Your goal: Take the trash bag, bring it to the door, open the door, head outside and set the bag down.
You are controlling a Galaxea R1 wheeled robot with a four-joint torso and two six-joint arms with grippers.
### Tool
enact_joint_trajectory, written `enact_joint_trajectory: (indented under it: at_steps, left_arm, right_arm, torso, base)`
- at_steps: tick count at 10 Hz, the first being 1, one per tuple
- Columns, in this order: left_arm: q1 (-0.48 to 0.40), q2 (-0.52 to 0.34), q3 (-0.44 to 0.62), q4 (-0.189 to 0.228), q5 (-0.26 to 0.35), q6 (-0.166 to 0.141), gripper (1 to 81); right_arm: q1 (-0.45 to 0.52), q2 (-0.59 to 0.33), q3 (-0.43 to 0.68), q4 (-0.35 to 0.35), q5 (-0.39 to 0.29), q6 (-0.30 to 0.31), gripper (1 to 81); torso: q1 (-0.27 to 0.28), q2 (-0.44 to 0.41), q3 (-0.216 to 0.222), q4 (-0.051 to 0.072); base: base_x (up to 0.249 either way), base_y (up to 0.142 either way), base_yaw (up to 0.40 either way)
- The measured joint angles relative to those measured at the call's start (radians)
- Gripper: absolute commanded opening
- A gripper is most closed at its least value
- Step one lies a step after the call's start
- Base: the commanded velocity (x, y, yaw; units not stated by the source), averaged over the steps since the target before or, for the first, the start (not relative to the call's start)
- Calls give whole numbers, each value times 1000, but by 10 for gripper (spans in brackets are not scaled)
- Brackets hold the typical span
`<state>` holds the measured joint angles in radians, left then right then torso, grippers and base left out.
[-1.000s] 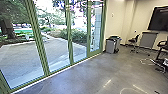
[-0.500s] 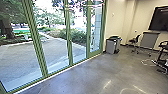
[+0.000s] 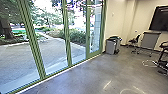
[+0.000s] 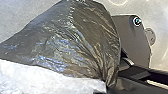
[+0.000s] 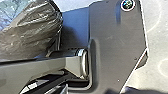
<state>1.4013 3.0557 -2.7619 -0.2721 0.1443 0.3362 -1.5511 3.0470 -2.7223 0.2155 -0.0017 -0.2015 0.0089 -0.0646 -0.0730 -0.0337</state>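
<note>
In the left wrist view, our trash bag [image 4: 75, 47] stretches lengthwise from broad body to gathered neck [image 4: 107, 77]; we cannot tell either gripper's state.

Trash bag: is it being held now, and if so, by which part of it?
Yes, the trash bag looks held by its gathered neck, in the left gripper.

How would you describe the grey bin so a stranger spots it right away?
Find the green-framed glass wall and follow its base to the far end, by the pale wall. The boxy grey bin stands there on the floor. Unlike the dark chair and grey panel to its right, both on slim legs, its body reaches down near the floor.
</note>
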Motion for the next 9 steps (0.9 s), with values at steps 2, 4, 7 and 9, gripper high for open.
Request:
enact_joint_trajectory:
  at_steps: [2, 4, 7, 9]
  left_arm:
    - [1, 0, 0, 0, 0, 0, 10]
    - [0, 0, 0, 0, 0, 0, 10]
    - [0, 0, 0, 0, 0, 0, 10]
    - [0, 0, 0, 0, 0, 0, 10]
  right_arm:
    - [-1, 0, 0, 0, -1, 0, 811]
    - [0, 0, 0, 0, 0, 0, 811]
    - [0, 0, 0, 0, 0, 0, 811]
    - [0, 0, 0, 0, 0, 0, 811]
  torso:
    - [0, 0, 0, 0]
    - [0, 0, 0, 0]
    - [0, 0, 0, 0]
    - [0, 0, 0, 0]
  base:
    - [147, -72, 0]
    - [147, -71, 0]
    - [147, -71, 0]
    - [148, -73, 0]
